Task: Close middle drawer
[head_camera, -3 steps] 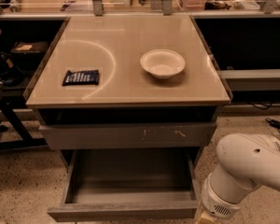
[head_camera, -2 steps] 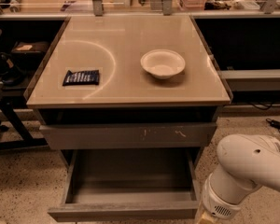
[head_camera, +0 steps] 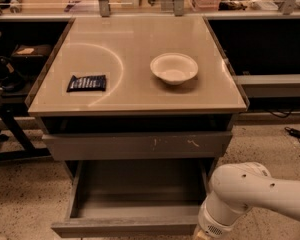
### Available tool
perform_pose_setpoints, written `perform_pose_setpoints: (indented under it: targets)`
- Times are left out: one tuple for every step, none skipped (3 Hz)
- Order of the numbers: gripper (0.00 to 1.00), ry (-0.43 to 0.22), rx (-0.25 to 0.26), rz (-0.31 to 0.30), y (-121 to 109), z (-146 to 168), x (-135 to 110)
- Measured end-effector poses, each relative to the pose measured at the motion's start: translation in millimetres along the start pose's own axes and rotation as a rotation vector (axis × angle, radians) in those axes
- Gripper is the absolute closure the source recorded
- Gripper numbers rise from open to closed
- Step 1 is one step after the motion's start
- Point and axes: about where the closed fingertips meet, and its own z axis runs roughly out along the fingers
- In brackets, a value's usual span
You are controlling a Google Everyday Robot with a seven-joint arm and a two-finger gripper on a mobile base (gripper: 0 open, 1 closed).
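We see the middle drawer [head_camera: 135, 199] pulled well out under the scratched front [head_camera: 137, 145]; at its right front corner our arm [head_camera: 250, 194] bends down, the gripper [head_camera: 199, 235] barely showing, its state unclear to us; our arm has moved down since earlier

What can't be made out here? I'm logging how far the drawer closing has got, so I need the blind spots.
All in the camera view:
- Pincer: past the bottom edge, beyond the wrist of the white arm.
- Middle drawer: its front is just inside the bottom edge, and the arm hides its right front corner.
- Dark packet on the tabletop: print too small to read.
- Gap above the scratched drawer front: lost in shadow.
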Motion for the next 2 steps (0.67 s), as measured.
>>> perform_pose_setpoints:
  targets:
    - [1.0, -0.026, -0.023, 0.043, -27, 50, -3]
    - [1.0, -0.028, -0.055, 0.083, -39, 91, -1]
